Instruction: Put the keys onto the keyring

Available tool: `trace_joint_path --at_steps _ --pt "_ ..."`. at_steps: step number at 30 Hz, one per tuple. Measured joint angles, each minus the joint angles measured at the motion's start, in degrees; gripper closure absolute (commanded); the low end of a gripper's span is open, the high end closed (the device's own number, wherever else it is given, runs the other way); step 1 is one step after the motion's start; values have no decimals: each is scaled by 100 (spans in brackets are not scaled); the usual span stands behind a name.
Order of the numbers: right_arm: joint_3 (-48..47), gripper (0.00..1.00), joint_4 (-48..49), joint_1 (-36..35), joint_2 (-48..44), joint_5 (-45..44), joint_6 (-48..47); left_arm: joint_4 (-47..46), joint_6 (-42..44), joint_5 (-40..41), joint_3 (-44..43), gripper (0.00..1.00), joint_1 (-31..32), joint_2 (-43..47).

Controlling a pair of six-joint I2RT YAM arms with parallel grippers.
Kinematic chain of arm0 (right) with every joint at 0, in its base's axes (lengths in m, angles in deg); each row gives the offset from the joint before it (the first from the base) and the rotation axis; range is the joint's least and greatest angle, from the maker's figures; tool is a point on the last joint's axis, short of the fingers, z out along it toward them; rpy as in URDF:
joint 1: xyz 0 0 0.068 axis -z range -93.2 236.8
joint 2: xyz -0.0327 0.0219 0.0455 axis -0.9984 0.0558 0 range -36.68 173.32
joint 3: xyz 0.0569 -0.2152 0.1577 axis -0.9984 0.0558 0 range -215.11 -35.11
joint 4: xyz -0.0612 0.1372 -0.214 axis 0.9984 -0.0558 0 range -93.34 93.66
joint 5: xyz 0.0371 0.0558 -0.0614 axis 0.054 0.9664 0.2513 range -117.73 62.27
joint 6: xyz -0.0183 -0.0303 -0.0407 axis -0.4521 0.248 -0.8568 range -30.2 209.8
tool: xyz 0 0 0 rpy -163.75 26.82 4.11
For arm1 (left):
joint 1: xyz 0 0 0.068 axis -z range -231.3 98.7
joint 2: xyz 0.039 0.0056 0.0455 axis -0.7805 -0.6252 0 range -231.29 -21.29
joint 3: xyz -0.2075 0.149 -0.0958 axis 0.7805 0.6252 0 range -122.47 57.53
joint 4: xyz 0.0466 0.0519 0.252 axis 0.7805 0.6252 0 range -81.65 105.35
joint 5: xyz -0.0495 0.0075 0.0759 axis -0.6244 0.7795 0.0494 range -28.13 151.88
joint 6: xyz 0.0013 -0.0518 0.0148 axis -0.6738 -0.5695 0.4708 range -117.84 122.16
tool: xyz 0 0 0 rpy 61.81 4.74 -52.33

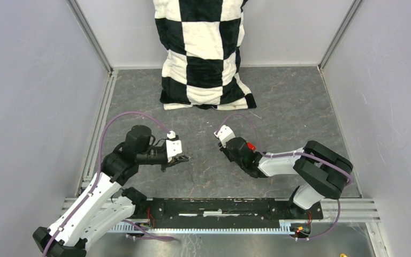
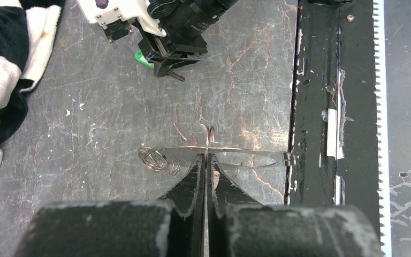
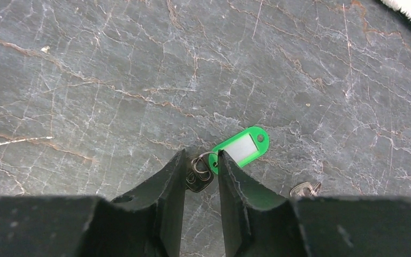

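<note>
My left gripper point(image 2: 207, 156) point(image 1: 181, 158) is shut on the thin wire keyring point(image 2: 239, 149), which stretches sideways across its tips well above the table, small coiled links point(image 2: 152, 159) at its left end. My right gripper point(image 3: 199, 156) point(image 1: 227, 145) is down at the table, open, its jaws astride a dark key head with small rings point(image 3: 200, 175). A ring joins that key to its green plastic tag point(image 3: 243, 144) point(image 2: 142, 58), which lies just past the right fingertip point(image 3: 221, 158). A second small metal key point(image 3: 304, 188) peeks out beside that finger. A red bit point(image 1: 250, 145) shows by the right wrist.
A black-and-white checkered cloth point(image 1: 206, 53) point(image 2: 5, 80) is heaped at the back of the marbled grey table point(image 1: 289, 107). The black mounting rail point(image 1: 219, 206) point(image 2: 313, 107) runs along the near edge. Grey walls close in both sides.
</note>
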Motion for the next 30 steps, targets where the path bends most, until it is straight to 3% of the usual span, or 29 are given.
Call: trace_joint_path --at_steps 5,12,30 --pt "0 70 87 7 98 -13 76 0 0 0 0 98 0 -7" --pt "39 100 284 144 142 256 275 0 0 0 -4 98 0 -7" --pt "1198 100 1174 236 -1128 2433 455 -55 -173 48 -4 98 0 -184"
